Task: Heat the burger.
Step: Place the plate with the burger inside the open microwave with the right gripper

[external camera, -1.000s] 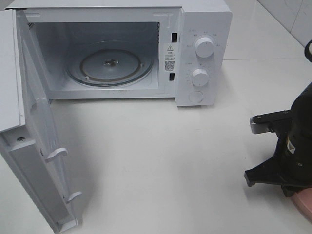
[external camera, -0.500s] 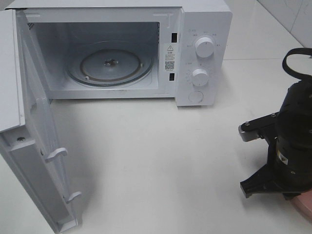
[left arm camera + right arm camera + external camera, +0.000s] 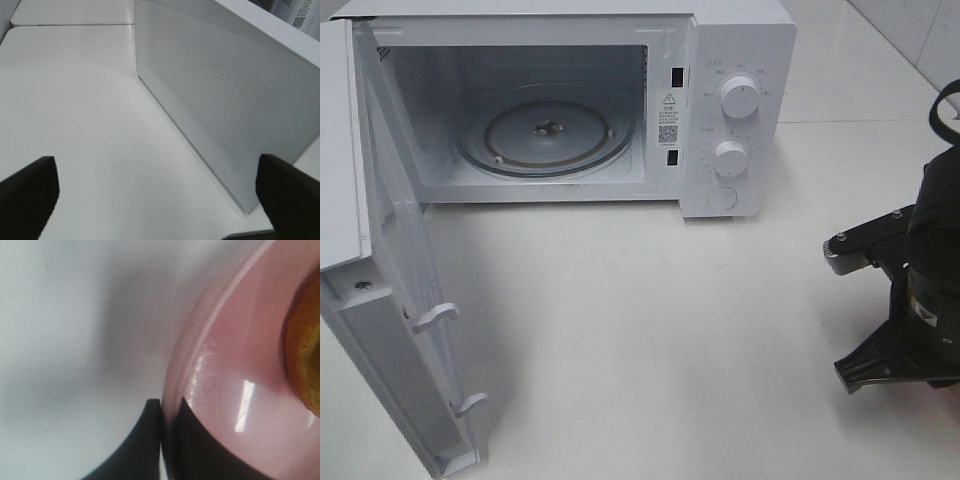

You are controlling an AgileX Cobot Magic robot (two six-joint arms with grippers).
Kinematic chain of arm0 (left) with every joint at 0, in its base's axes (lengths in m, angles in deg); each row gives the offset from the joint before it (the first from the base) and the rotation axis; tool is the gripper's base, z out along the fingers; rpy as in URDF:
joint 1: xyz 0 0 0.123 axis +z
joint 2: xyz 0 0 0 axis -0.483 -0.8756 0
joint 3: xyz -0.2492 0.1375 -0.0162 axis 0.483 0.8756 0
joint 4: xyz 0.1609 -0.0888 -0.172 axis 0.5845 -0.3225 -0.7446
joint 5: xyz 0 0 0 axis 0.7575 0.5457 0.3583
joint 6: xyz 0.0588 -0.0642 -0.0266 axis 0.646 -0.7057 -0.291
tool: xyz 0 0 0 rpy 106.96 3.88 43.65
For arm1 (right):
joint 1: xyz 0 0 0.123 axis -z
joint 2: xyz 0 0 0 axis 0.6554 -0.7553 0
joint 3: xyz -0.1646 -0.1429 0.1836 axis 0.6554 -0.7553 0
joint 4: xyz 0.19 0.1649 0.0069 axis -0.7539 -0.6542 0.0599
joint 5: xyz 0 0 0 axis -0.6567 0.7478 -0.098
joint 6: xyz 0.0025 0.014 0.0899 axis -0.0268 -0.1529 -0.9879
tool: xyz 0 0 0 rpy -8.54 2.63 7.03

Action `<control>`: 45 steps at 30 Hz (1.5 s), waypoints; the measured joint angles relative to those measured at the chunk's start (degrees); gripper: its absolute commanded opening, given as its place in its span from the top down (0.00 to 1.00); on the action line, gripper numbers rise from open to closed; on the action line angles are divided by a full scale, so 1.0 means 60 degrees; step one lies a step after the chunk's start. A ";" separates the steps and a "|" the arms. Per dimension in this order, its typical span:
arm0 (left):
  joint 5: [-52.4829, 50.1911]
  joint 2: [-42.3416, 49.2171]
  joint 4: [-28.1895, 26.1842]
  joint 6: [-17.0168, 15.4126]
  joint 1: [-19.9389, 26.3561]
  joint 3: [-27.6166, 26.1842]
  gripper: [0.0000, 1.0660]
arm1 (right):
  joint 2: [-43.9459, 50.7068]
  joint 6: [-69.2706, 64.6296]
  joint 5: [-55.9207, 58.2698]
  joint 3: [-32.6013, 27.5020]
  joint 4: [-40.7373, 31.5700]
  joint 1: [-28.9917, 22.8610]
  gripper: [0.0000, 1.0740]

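Note:
In the right wrist view my right gripper (image 3: 167, 432) is shut on the rim of the pink plate (image 3: 225, 390), with one dark finger (image 3: 142, 445) outside the rim and the other on the plate's inside. An edge of the burger's golden-brown bun (image 3: 306, 355) shows on the plate. In the exterior view the right arm (image 3: 920, 300) stands at the table's right edge and hides the burger and most of the plate. The white microwave (image 3: 740, 60) stands at the back with its door (image 3: 400, 330) swung open and its glass turntable (image 3: 545, 135) bare. My left gripper (image 3: 160, 195) is open and empty beside the door's outer face (image 3: 225, 95).
The microwave's two knobs (image 3: 738, 97) and round button are on its right panel. The open door juts forward along the left side of the white table (image 3: 640, 330). A tiled wall shows at the far right.
The right arm shifted left, then back to the right and slightly higher. The pink plate's rim, seen under it earlier, is now mostly hidden in the exterior view. The microwave has not moved.

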 measured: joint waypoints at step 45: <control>0.0000 0.0000 0.0000 0.0000 0.0000 0.0000 0.06 | 0.1366 0.0258 0.1958 0.0000 -0.0124 -0.3973 0.99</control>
